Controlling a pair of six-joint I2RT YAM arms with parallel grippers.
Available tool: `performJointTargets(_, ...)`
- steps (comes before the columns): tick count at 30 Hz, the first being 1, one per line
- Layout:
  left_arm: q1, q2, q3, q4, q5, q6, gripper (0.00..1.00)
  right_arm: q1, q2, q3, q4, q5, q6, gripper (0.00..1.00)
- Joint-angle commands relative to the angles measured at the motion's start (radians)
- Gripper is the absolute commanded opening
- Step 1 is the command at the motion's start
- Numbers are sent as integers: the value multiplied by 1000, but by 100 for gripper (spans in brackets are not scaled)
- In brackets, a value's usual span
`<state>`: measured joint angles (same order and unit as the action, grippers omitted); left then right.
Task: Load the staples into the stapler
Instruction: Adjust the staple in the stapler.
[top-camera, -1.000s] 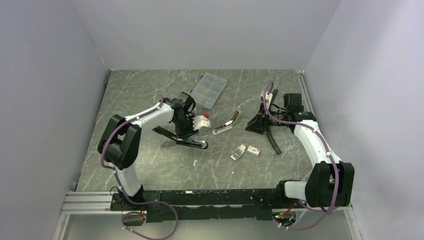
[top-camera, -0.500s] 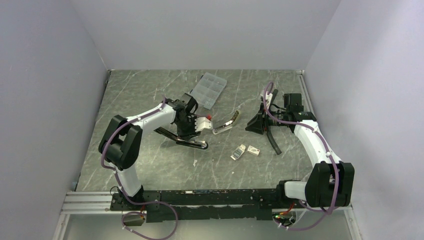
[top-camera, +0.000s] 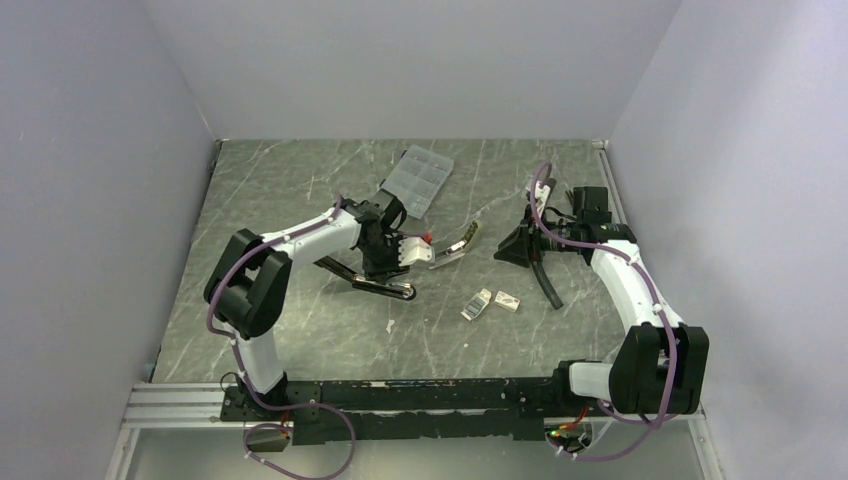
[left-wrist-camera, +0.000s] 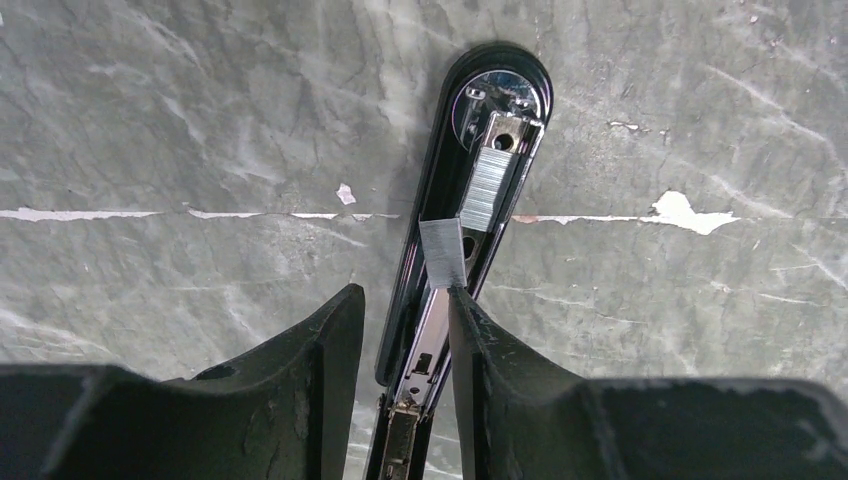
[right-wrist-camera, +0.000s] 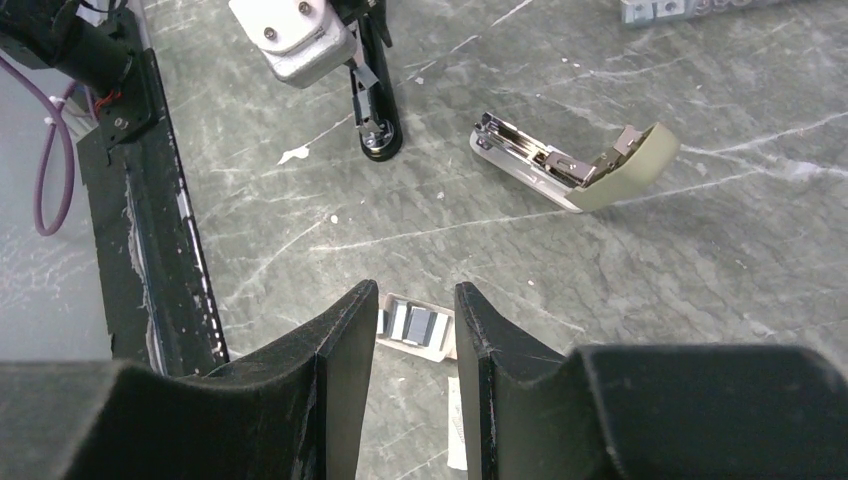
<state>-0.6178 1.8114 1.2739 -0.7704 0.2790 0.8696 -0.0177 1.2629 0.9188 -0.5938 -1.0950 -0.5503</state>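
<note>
The black stapler (left-wrist-camera: 470, 170) lies opened on the table, its metal channel facing up. One silvery strip of staples (left-wrist-camera: 487, 187) sits in the channel near the stapler's rounded end. A second strip (left-wrist-camera: 442, 252) rests askew on the channel, at the tip of one finger. My left gripper (left-wrist-camera: 400, 298) hovers over the stapler (top-camera: 378, 284), open, with a finger on each side of the channel and nothing gripped. My right gripper (right-wrist-camera: 410, 295) hangs open above the white tray (right-wrist-camera: 415, 325) of staples. The box's sleeve (right-wrist-camera: 457, 440) lies beside it.
A beige and silver stapler part (right-wrist-camera: 575, 160) lies apart from the black base, right of the left gripper (top-camera: 408, 248). The clear compartment case (top-camera: 418, 180) sits at the back. Tray (top-camera: 478, 303) and sleeve (top-camera: 508, 301) lie mid-table. A black frame rail (right-wrist-camera: 150, 200) borders the near edge.
My left gripper has shifted a little to the right along the black stapler. The right arm has barely moved, and both grippers keep the same opening.
</note>
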Motion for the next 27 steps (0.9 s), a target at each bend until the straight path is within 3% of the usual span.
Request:
performJointTargets(1, -10, 6, 43, 0, 3, -19, 41, -5, -22, 14, 25, -34, -17, 38)
performJointTargets(12, -8, -27, 68, -6, -69, -40, 42, -5, -22, 15, 24, -35, -16, 38)
performJointTargets(19, -8, -32, 94, -48, 71, -46, 42, -5, -26, 14, 26, -34, -14, 38)
performJointTargets(27, 14, 93, 264, -267, 250, 67, 41, -5, -29, 11, 28, -31, -14, 38)
